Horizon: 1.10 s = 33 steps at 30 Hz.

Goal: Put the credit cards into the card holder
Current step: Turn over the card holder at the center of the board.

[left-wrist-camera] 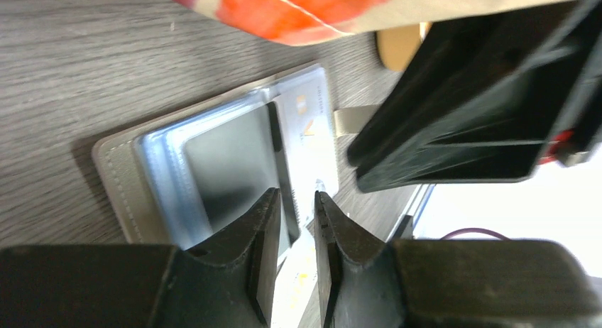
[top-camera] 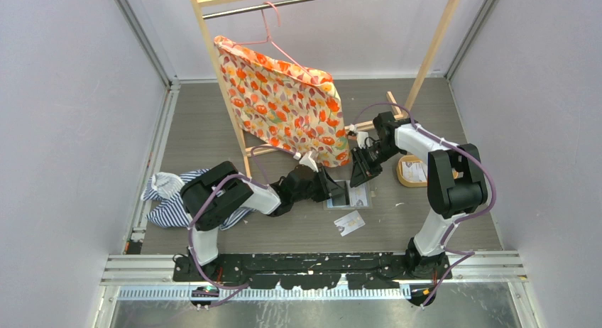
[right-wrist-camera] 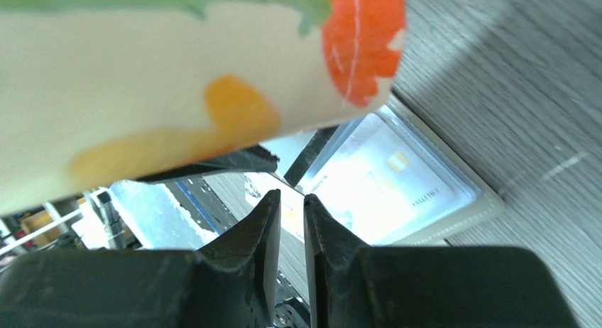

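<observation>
The left hand [left-wrist-camera: 294, 200] hovers low over the open card holder [top-camera: 357, 197], its two fingers only a narrow slit apart. A pale card edge shows in that slit, but I cannot tell whether the fingers are pinching it or it merely lies beyond them. The right hand [right-wrist-camera: 291, 200] comes in from the opposite side, tips close to the holder's snap tab, and its jaws are likewise nearly together. Whether they grip anything cannot be made out either, though the flowered cloth [top-camera: 284, 101] hangs across only part of that wrist's view.

The card holder lies spread flat on the desk [top-camera: 213, 136] between the two hands, clear sleeves upward. A black card [left-wrist-camera: 227, 165] sits in one sleeve, on the side under the left hand. A white card with a gold chip [right-wrist-camera: 383, 179] sits in the neighbouring sleeve. Another pale card [top-camera: 349, 222] lies loose on the desk just nearer the arm bases than the holder. More cards rest in the tan oval tray [top-camera: 402, 177], beside the right arm.

The flowered cloth hangs from a hanger on the wooden rack [top-camera: 213, 58], its lower corner dangling right above the holder. A striped garment [top-camera: 167, 204] is heaped at the left, partly under the left arm.
</observation>
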Tool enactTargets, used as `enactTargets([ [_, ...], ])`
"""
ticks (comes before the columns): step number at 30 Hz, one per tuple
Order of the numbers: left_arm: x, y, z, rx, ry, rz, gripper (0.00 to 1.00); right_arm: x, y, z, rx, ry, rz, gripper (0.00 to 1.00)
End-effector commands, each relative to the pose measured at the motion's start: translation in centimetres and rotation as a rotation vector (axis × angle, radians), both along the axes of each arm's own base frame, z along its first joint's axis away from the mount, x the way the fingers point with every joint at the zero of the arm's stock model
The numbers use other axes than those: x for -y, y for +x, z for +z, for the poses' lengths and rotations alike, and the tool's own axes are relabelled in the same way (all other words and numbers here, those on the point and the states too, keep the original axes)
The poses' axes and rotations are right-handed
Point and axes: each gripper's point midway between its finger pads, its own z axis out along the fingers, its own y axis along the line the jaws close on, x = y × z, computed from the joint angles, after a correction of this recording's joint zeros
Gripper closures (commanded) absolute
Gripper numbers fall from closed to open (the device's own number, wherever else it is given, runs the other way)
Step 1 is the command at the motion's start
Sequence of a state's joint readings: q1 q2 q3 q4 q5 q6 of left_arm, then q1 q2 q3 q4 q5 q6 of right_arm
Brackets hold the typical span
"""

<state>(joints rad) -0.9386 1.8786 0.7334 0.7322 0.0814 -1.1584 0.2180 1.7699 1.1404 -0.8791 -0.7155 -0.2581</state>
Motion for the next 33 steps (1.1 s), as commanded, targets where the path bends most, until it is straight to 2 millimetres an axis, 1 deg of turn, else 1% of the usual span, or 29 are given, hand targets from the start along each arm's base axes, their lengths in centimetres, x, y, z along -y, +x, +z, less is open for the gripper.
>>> enactTargets([
  [1,-0.4,0.3,1.4,0.065,0.024,0.001,0.72,0.3,0.4,-0.4,0.008,-0.03,-0.006,0.77],
  [6,-0.8,0.4,1.8,0.084,0.048,0.001,0.71,-1.0,0.0,-0.3,-0.026,0.016,0.006,0.76],
  [13,-1.8,0.2,3.0,0.129,0.096,-0.007,0.66,-2.1,-0.5,-1.3,-0.114,0.048,-0.009,0.75],
  [15,-2.3,0.1,3.0,0.133,0.112,-0.002,0.63,-2.3,-0.4,-1.7,-0.132,0.047,-0.02,0.76],
  [19,-2.8,-0.2,2.7,0.129,0.12,0.0,0.6,-2.1,-0.3,-3.2,-0.187,0.007,-0.046,0.8],
  [22,-3.0,-0.3,2.1,0.112,0.125,0.003,0.58,-1.3,-0.1,-4.6,-0.2,-0.068,-0.065,0.84],
  [24,-3.1,-0.4,1.6,0.099,0.133,0.005,0.57,-0.7,0.0,-5.2,-0.195,-0.106,-0.075,0.85],
  [29,-2.6,-0.5,1.0,0.076,0.134,-0.006,0.54,-0.3,-0.1,-5.7,-0.197,-0.134,-0.08,0.86],
  [33,-2.1,-0.5,1.2,0.076,0.118,-0.019,0.54,-0.1,-0.1,-6.1,-0.203,-0.148,-0.081,0.86],
])
